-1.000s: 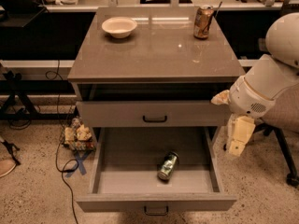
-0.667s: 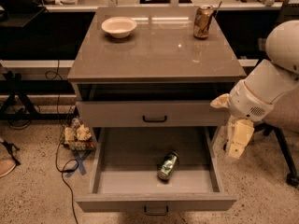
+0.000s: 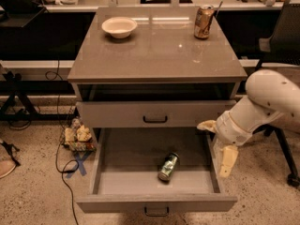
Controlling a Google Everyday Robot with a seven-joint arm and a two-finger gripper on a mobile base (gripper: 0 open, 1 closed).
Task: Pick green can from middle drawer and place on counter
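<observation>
Tool: the tool (image 3: 213, 149) hangs just outside the right wall of the open drawer (image 3: 126, 177); its two pale fingers look spread apart, gripping nothing.
Green can: the green can (image 3: 168, 167) lies on its side on the drawer floor, right of centre, apart from the tool.
Tabletop: the tabletop (image 3: 154, 55) carries a bowl (image 3: 119, 27) back left and a brown can (image 3: 204, 21) back right.

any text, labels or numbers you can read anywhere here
No text here can be read.
green can in the middle drawer: pale label markings, too blurred to read.
gold-brown can on the counter: print too blurred to read.
gripper, by the drawer's right wall: no markings seen.
</observation>
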